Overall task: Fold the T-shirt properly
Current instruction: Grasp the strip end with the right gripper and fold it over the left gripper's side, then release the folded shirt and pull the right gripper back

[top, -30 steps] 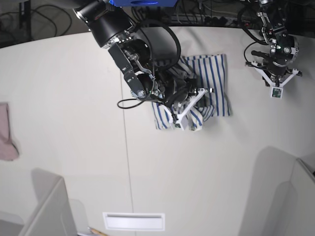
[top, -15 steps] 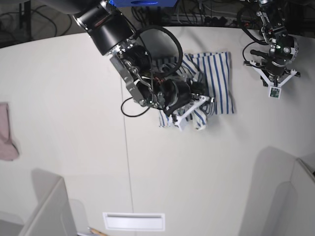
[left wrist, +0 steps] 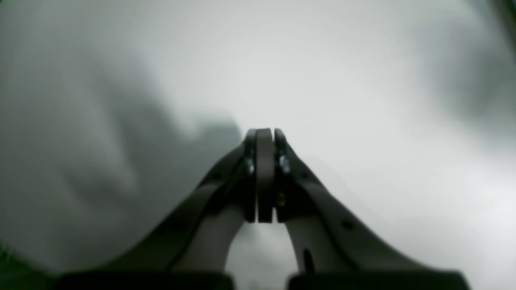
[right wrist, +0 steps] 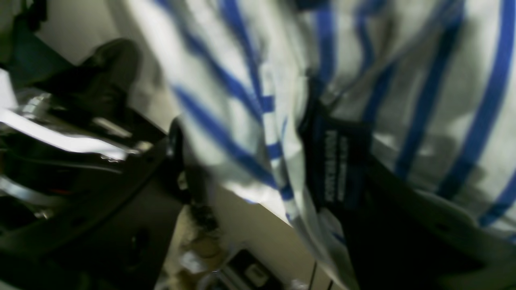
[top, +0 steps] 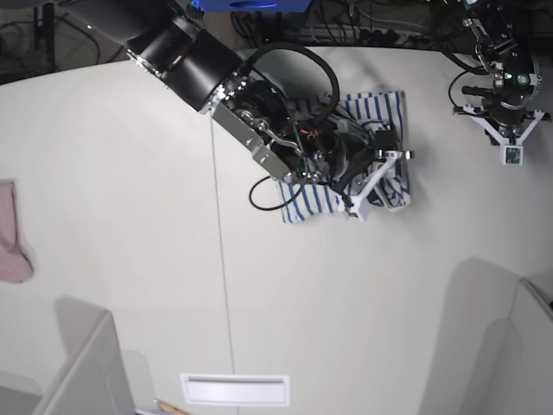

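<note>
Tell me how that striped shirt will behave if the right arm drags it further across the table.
The shirt will probably stay floppy: it lies bunched in soft folds, and in the right wrist view it drapes loosely. It looks light, so it should likely slide on the smooth table, bunching rather than keeping shape. The left gripper, jaws together, isn't pinning it.

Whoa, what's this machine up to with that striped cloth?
It is a two-armed robot folding a T-shirt. The right gripper is over the shirt, which lies bunched on the white table; whether its jaws are holding cloth cannot be made out. The left gripper waits off to the side, jaws shut and empty. A small pink cloth lies at one side of the table.
</note>
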Robot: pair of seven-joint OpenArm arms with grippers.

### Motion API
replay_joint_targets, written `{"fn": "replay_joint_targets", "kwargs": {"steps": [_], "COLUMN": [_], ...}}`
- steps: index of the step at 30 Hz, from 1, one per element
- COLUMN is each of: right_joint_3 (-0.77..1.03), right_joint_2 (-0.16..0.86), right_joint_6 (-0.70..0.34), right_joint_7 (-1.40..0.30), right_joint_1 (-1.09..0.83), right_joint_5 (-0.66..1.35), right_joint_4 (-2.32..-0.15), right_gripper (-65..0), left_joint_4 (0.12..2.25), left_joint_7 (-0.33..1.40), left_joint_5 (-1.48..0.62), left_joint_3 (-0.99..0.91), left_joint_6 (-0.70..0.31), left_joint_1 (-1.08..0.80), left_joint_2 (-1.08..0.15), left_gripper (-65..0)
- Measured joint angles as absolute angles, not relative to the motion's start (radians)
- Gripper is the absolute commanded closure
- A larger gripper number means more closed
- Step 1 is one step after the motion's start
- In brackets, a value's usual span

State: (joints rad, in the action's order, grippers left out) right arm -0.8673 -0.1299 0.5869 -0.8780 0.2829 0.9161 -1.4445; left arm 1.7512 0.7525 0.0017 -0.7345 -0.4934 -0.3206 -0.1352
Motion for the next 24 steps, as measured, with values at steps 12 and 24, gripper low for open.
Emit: {"fn": "replay_joint_targets", "kwargs": {"steps": [12,24], "right_joint_3": [-1.109,-1.111], "right_joint_2": [-0.128,-0.041], "right_joint_6": [0.577,0.585], "right_joint_7": [-0.704,-0.849], "right_joint_1": [0.456,0.440], "right_joint_5": [1.172,1.172], "right_joint_4": [-1.484,-1.597], "right_gripper": [-30.6,-28.1], "left_joint_4": [1.751,1.752], "left_joint_7": [0.753,0.752], "left_joint_5": [0.006,0.002], "left_joint_3": [-0.774,-0.768], "left_joint_6": [-0.494,-0.494], "left_joint_1": [-0.322,-0.322], "left_joint_2": [-0.138,-0.136], "left_gripper": [0.0,0.0]}}
